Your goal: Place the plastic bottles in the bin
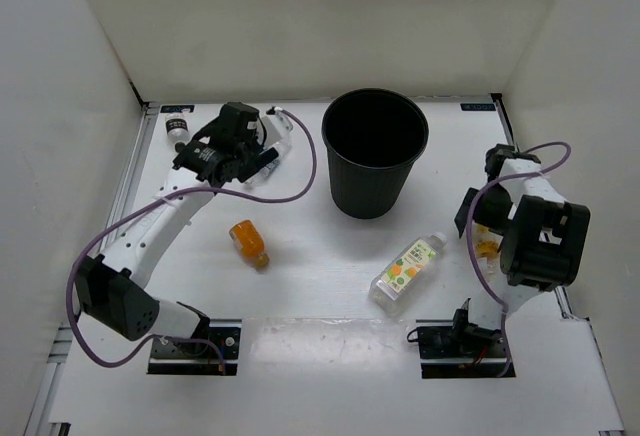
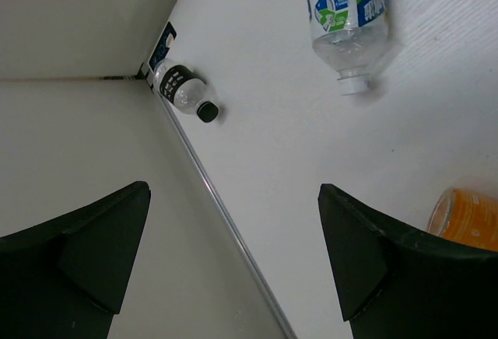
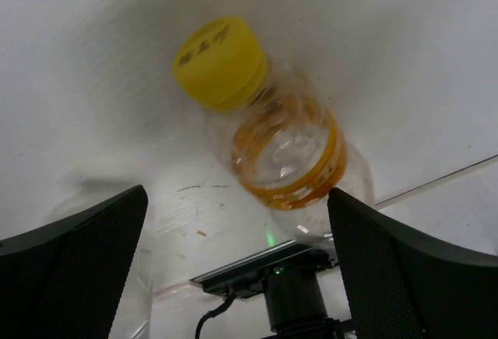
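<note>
— Plastic bottles: where does each one lie, going from left to right?
— A black-capped bottle (image 1: 177, 128) lies in the far left corner, at the table's edge by the side wall (image 1: 60, 106). A blue-green-labelled bottle (image 2: 346, 12) is near it, close to the left gripper (image 2: 233, 191), whose fingers are spread with nothing between them. An orange bottle (image 1: 249, 242) lies on the table (image 1: 320, 296) left of the bin (image 1: 370, 196). A fruit-label bottle (image 1: 408, 273) lies in front of the bin to the right. A yellow-capped bottle (image 3: 264, 137) lies under the right gripper (image 3: 237, 195), which is likewise spread wide and empty. No bottle can be seen in the bin.
— What might go wrong?
— On the left, the corner bottle leaves a finger little room beside the wall. In the middle, the bin is tall, so a bottle carried low could strike its rim and tip it. The left arm's purple cable (image 1: 314, 161) also hangs close by. On the right, the round bottle could roll away as the fingers close, and it lies near the table's edge.
</note>
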Controlling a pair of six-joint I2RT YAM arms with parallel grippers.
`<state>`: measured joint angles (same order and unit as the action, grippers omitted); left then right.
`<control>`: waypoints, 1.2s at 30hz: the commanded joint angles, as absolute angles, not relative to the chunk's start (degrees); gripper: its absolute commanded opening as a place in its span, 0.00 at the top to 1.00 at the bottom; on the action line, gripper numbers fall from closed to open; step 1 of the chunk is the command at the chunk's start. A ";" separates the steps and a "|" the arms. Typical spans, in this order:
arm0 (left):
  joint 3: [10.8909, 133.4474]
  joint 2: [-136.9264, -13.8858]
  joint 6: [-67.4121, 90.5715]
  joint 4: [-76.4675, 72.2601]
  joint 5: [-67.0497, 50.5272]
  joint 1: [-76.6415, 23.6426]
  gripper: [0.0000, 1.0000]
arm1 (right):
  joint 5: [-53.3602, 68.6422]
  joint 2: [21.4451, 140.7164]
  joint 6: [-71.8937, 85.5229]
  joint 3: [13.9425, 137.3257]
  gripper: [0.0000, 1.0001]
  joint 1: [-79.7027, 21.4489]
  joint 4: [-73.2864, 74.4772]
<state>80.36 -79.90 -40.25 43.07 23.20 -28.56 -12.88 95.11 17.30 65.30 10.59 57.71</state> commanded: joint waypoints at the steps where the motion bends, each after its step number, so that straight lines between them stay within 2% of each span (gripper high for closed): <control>1: 81.66 -78.67 -35.08 40.87 23.90 -27.16 0.00 | -14.15 98.07 16.08 65.56 0.01 10.63 58.63; 3: 81.04 -78.66 -30.51 40.87 23.91 -26.54 0.00 | -12.40 99.66 15.56 66.09 0.01 10.63 58.62; 6: 80.51 -78.05 -23.92 40.87 24.43 -26.02 0.00 | -11.00 102.56 15.56 66.80 0.14 10.63 58.10; 7: 79.99 -78.05 -22.60 40.87 24.43 -26.02 0.00 | -10.46 102.57 15.56 66.80 0.23 10.63 57.57; 9: 79.98 -77.52 -19.97 41.40 24.43 -26.02 0.00 | -9.67 102.57 15.56 67.32 0.32 10.63 56.95; 11: 79.45 -77.52 -19.34 42.88 24.43 -26.02 0.00 | -9.67 102.57 16.08 68.02 0.46 10.63 56.95; 13: 79.45 -78.04 -18.72 43.42 24.96 -26.02 0.00 | -10.28 102.57 16.08 69.77 0.62 10.63 56.95; 14: 79.45 -78.05 -18.72 44.20 26.70 -26.02 0.00 | -10.28 101.96 16.08 70.66 0.74 10.63 57.48; 15: 78.93 -78.57 -18.72 44.82 27.85 -26.02 0.00 | -10.28 100.65 16.08 71.71 0.76 10.63 57.48; 18: 78.13 -78.57 -17.93 44.82 31.11 -26.02 0.00 | -11.59 97.40 17.48 78.64 0.81 10.63 58.62; 20: 75.94 -78.57 -17.93 45.44 31.11 -26.02 0.00 | -11.60 95.81 18.80 84.00 0.81 10.63 59.23; 21: 75.33 -78.57 -18.45 46.22 29.98 -26.02 0.00 | -11.60 94.15 19.42 90.29 0.86 10.63 59.24; 25: 72.86 -78.05 -18.46 50.26 25.67 -26.02 0.00 | -11.60 89.40 21.45 104.72 0.86 8.01 54.43; 31: 68.56 -79.90 -15.65 55.72 16.90 -26.02 0.00 | -14.06 80.95 13.72 103.71 0.83 -9.65 26.95; 36: 64.78 -79.37 -14.41 55.20 15.03 -26.02 0.00 | -11.16 87.27 11.43 105.38 0.83 -20.47 25.05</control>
